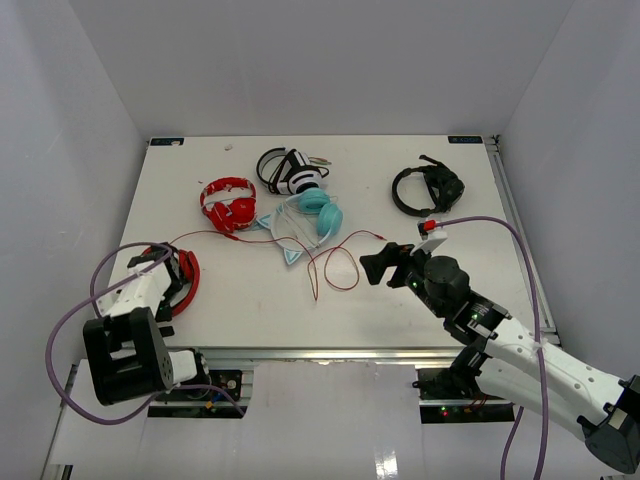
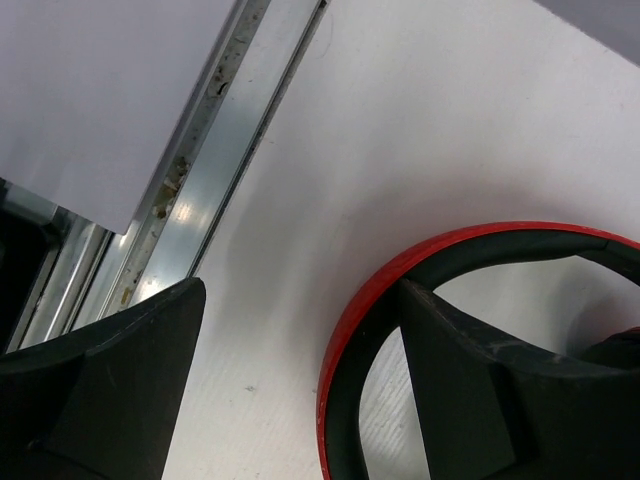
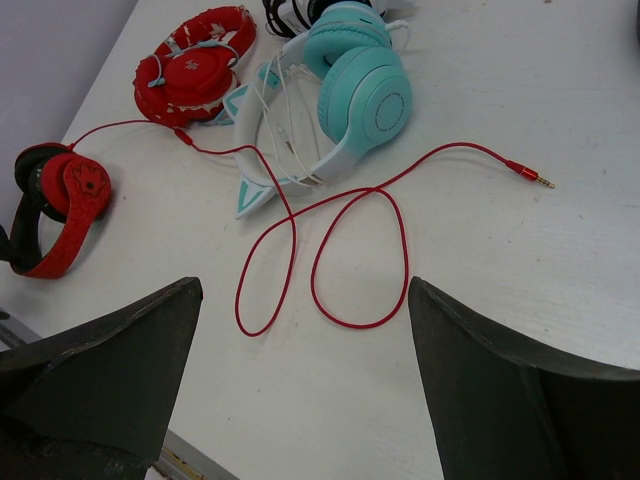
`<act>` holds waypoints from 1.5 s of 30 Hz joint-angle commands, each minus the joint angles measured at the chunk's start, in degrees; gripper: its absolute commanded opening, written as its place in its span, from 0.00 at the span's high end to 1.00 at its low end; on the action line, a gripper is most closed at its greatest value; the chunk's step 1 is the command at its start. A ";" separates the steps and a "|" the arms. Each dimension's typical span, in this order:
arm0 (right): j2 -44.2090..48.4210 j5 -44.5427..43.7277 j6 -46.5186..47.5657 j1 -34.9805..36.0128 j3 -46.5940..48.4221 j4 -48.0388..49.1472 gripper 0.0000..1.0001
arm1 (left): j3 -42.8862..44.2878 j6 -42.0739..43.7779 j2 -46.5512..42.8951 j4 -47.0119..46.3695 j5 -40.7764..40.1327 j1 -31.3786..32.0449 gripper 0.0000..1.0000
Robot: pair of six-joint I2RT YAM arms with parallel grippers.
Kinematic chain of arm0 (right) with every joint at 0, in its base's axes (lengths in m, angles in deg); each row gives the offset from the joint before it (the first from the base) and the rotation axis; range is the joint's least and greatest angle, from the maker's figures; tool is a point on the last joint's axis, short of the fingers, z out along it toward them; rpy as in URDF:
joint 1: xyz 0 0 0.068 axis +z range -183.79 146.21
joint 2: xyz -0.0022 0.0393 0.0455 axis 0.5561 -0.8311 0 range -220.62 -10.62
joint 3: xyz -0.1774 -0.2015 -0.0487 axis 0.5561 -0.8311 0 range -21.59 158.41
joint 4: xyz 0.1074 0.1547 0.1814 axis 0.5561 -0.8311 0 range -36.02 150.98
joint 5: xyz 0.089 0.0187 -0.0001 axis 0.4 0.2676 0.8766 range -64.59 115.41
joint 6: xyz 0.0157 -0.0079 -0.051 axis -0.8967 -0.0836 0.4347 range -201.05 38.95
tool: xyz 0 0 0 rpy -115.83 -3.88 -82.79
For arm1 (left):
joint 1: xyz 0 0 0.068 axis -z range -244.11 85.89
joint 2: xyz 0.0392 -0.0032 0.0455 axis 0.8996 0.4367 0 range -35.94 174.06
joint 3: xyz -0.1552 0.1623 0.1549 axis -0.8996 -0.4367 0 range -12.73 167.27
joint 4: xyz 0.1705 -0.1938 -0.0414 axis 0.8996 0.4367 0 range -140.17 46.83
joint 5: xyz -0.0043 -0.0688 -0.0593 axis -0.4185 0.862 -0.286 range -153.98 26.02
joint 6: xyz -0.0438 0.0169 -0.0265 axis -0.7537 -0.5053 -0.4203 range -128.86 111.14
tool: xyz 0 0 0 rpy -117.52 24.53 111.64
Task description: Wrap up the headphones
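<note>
Left gripper (image 2: 300, 290) reads as wide open from its wrist camera, jaws far apart and clamped on nothing; the red rim of the headphones (image 1: 180, 278) headband curves through the gap between the fingers (image 2: 100, 390); one finger stands outside the arc, the other overlaps the black inner padding, and I cannot tell whether it touches; a metal rail (image 2: 200, 190) runs along the table edge just beside that outer finger. From above I place the headphones at the near left corner of the table (image 1: 240, 300), close to the front edge, with the left arm directly over them. Right gripper (image 3: 300, 285) hovers near the middle front, jaws spread wide and empty; below it I see the thin red cable (image 3: 330, 250) lying in two loose loops on the white surface; its plug (image 3: 528, 175) rests free to the right of the loops. The cable runs back left to the headphones, passing over the teal pair (image 3: 360, 95) on the way. Farther back: a smaller all-red pair (image 3: 195, 65) just left of the teal one; behind these a black-and-white pair (image 1: 290, 172); at far right an all-black headset (image 1: 428, 188), well apart from the rest.
</note>
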State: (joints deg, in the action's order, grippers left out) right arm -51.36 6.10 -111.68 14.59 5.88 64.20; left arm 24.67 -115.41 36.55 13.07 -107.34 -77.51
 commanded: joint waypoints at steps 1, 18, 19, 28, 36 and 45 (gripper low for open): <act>0.00 -0.99 -0.14 0.05 0.04 3.06 0.10 | -0.28 5.25 -2.36 -5.23 -0.20 -0.22 0.11; -0.69 -0.37 0.51 0.05 0.15 3.28 0.10 | 4.65 23.31 -4.00 -9.73 2.95 -0.52 0.02; -0.50 -0.70 0.56 0.05 0.05 3.28 0.10 | 4.70 23.40 -2.71 -10.21 3.33 -0.81 0.02; -0.74 -0.49 0.48 0.05 0.04 3.28 0.10 | 2.83 21.23 1.00 -13.13 1.03 -1.01 0.02; -1.01 -0.29 0.48 0.12 0.04 3.35 0.10 | -0.60 25.79 4.10 -24.28 0.20 -1.01 0.02; -1.26 0.01 0.39 0.05 0.04 3.46 0.10 | -1.35 28.64 7.59 -27.70 1.81 -1.17 0.12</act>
State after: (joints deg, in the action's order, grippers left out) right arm -52.49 6.28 -111.60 14.59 5.87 64.59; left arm 24.33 -88.71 43.46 -11.00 -105.68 -78.26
